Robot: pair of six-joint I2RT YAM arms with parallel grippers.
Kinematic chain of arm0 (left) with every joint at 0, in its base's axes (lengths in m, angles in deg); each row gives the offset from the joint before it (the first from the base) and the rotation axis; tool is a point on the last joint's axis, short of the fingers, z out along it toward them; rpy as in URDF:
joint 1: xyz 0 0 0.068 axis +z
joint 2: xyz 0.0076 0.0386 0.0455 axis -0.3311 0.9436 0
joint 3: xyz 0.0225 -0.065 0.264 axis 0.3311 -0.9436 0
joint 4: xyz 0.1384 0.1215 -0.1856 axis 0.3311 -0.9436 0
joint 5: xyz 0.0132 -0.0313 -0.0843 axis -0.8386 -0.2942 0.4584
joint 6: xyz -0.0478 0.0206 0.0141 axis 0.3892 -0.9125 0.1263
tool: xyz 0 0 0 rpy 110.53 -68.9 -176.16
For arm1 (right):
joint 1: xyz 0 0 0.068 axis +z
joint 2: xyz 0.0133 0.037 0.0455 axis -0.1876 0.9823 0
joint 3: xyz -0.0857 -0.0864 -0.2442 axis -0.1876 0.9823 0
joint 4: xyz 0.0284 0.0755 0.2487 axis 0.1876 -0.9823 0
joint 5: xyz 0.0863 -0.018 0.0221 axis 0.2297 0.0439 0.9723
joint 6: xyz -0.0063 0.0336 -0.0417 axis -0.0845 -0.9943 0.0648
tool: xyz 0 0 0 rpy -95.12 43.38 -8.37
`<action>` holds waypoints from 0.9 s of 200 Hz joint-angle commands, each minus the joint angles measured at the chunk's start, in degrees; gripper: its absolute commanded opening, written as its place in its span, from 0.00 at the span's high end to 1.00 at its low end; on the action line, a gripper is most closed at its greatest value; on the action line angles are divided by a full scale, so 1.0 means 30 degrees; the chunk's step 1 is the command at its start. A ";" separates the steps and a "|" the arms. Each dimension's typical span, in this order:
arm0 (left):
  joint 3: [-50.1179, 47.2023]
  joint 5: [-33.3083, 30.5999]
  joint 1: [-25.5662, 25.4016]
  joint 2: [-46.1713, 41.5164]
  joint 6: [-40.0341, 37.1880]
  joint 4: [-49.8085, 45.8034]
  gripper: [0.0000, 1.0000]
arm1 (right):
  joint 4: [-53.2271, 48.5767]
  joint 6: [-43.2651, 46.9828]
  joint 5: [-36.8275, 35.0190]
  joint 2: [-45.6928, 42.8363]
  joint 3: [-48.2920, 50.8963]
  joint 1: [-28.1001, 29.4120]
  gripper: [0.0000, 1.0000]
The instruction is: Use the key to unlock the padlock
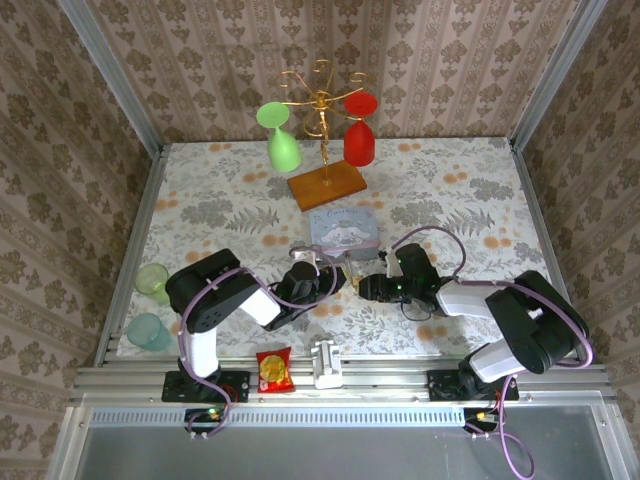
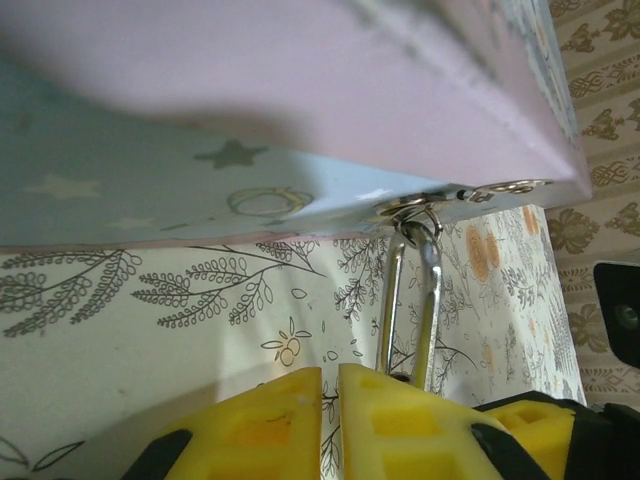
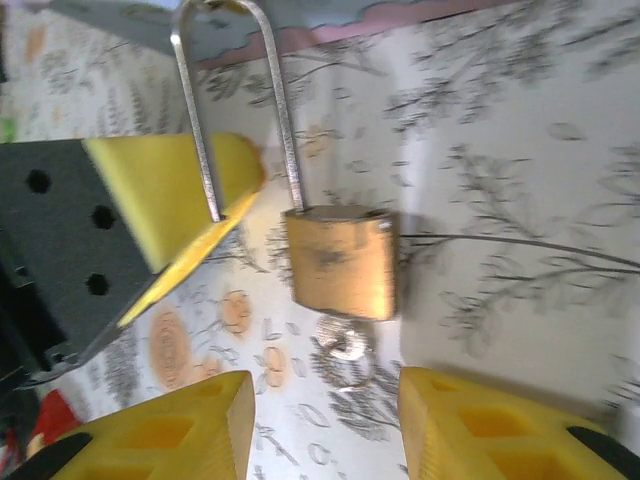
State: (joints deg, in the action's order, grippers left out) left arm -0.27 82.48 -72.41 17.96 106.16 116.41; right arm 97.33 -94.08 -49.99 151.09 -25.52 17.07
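My right pincer (image 3: 322, 395) is open and empty, my left pincer (image 2: 331, 372) shut; the padlock (image 3: 340, 262) looks hard and slippery, so hold its flat sides.

Bright overall; wrist pics soft, padlock (image 3: 340, 262) maybe motion-blurred.

Two claws: left claw (image 1: 343, 279), right claw (image 1: 364, 288). One padlock (image 3: 340, 262) between claws. One key (image 3: 345, 345), blurred, at padlock base. One tin box (image 1: 343, 232) just beyond claws. One wire rack (image 1: 327, 185) further beyond, two glasses: green glass (image 1: 281, 140), red glass (image 1: 359, 135). Two cups left of left claw: far cup (image 1: 152, 280), near cup (image 1: 148, 331). One snack packet (image 1: 274, 371), one white block (image 1: 327, 363), behind claws.
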 commanded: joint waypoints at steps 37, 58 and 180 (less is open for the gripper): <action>-0.0575 -0.0478 0.0233 0.0670 -0.0104 -0.0399 0.90 | -0.3555 0.1790 -0.3946 -0.0542 -0.2123 0.0022 0.53; -0.0526 -0.0421 0.0230 0.0798 0.0013 -0.0163 0.90 | -0.2640 0.2367 -0.4310 0.0189 -0.2903 0.0126 0.53; -0.1060 -0.1121 0.0044 -0.1422 -0.0764 -0.1262 0.90 | -0.0508 0.2995 -0.4021 0.3403 -0.4266 0.1125 0.56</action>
State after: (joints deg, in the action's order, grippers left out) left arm -2.92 80.34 -72.17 15.58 105.76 115.86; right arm 94.38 -86.61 -60.28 160.03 -37.79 20.02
